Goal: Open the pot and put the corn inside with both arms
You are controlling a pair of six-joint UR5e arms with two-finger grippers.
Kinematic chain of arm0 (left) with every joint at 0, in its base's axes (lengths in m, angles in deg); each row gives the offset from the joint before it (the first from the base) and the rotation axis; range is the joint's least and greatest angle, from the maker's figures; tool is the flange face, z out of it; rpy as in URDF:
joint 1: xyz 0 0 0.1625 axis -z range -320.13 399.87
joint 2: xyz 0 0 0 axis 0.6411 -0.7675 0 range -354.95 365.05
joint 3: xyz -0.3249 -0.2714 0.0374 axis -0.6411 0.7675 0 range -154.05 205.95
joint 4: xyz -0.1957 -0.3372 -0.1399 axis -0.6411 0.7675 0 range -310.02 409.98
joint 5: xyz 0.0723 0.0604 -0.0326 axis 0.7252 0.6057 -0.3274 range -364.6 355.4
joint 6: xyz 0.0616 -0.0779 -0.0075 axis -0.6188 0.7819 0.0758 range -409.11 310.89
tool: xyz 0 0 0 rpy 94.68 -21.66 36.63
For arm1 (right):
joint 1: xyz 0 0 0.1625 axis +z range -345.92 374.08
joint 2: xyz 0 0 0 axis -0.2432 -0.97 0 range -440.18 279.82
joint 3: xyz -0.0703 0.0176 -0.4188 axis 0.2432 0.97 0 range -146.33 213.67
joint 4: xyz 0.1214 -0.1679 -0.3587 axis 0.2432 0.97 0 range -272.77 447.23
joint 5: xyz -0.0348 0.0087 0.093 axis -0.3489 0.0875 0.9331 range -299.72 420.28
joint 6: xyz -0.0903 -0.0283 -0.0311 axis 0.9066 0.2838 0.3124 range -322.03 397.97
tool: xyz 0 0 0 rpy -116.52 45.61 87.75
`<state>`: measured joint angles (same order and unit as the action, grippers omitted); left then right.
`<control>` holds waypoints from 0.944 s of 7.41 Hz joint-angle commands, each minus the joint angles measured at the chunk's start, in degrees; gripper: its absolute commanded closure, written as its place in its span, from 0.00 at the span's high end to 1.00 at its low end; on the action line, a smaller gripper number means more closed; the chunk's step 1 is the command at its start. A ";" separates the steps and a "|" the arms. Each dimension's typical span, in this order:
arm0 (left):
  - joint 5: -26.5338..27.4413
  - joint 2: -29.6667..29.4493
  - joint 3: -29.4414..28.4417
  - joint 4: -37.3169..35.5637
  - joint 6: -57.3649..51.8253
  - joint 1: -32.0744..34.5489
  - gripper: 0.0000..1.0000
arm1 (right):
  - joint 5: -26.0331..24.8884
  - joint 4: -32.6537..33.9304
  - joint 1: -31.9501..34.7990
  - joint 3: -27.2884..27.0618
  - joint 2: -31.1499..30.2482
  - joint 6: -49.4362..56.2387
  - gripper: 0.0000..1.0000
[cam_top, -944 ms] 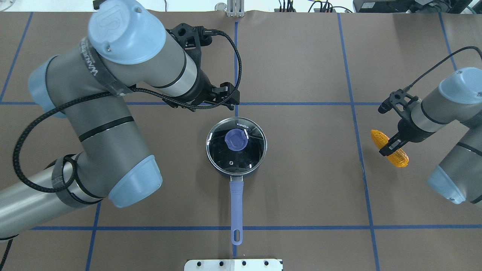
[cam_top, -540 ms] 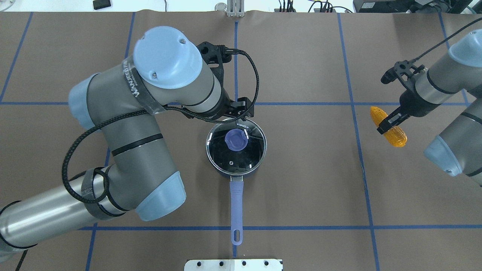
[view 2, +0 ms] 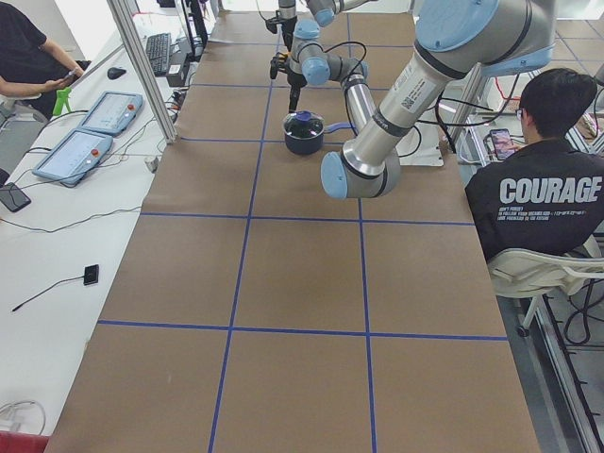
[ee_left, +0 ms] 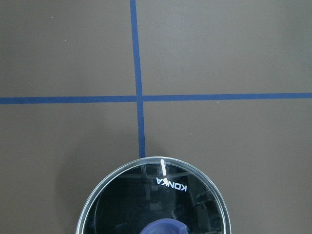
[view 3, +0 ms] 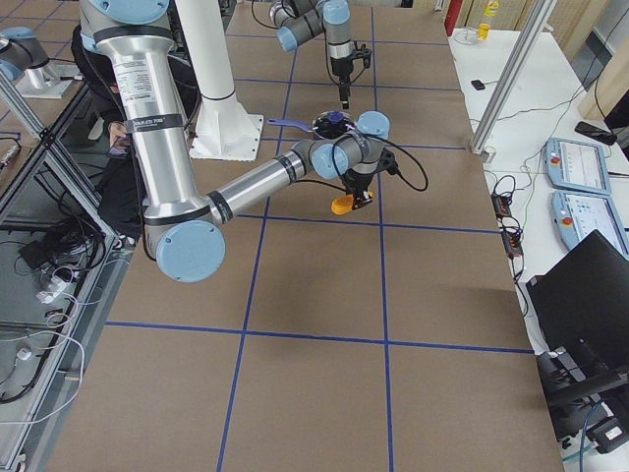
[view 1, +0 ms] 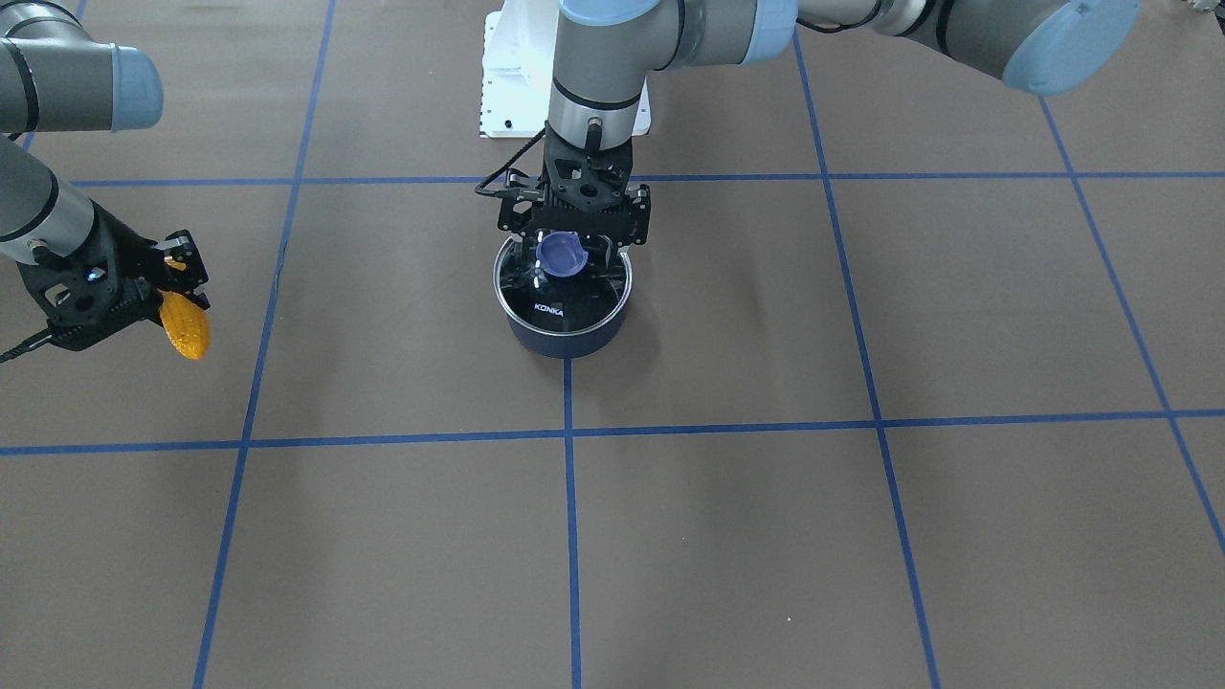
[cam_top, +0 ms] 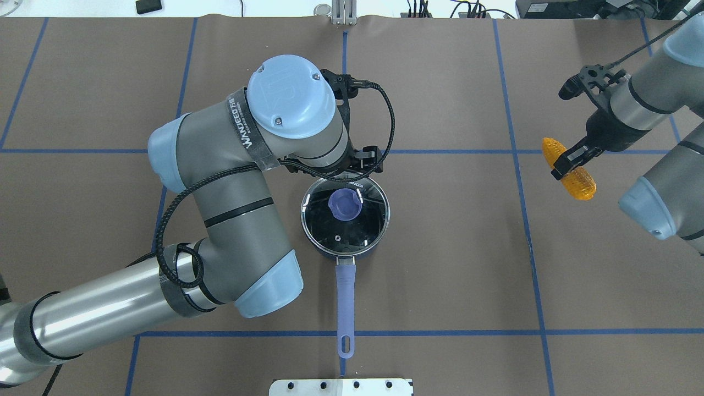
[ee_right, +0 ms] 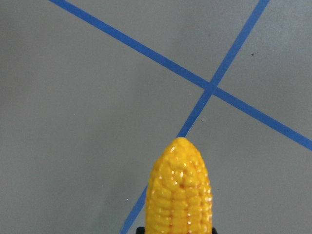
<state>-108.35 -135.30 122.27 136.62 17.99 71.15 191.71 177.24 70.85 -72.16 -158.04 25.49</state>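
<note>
Front view: left gripper (view 1: 570,237) above pot (view 1: 565,337) at table (view 1: 766,536) centre. Jaws look spread, empty, either side of blue knob (view 1: 563,255). To do well: centre on knob, descend straight, close firmly, lift lid (view 1: 574,308) vertically. Lid reads "KONKA".

Overhead: right gripper (cam_top: 569,160) clamped across corn (cam_top: 578,184) mid-cob, seemingly off table, well right of pot. Best to wait till lid clears. Arm strap (cam_top: 245,124) lettering only partly legible.

Left side view: operator's shirt (view 2: 547,203) reads "COURAGE".

Left wrist: "KONKA" upside down.

Right wrist: corn tip only.
</note>
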 commanded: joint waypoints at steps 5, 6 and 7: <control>1.18 0.07 -2.28 -0.42 -1.53 -3.60 0.98 | 0.32 0.07 0.36 -0.78 0.08 0.00 0.37; 1.27 0.16 -3.32 -0.42 -1.62 -4.03 0.98 | 0.32 0.07 0.36 -0.78 0.08 0.00 0.37; 1.19 0.08 -3.77 -0.33 -1.70 -4.47 0.98 | 0.32 0.07 0.27 -0.61 0.08 0.00 0.37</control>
<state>-107.14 -135.22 119.22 136.22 16.38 67.22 192.02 177.31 71.19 -72.88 -157.95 25.49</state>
